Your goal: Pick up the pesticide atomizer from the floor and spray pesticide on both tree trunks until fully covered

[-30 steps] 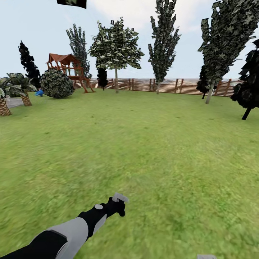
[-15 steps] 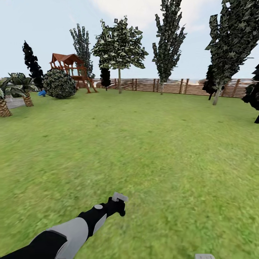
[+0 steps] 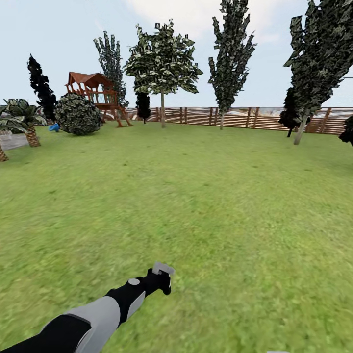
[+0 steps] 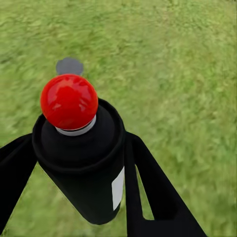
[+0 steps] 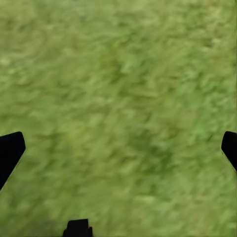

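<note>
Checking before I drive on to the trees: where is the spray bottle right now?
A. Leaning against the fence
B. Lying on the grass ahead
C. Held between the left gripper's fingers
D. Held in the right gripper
C. In the left wrist view the dark spray bottle with its red dot sits between the left gripper's black fingers, above the grass; the right gripper's fingertips are spread wide with just grass between them.

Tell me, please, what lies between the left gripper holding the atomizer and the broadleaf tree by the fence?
In the head view, just grass lawn separates the left gripper, holding the pesticide atomizer, from the tree.
</note>
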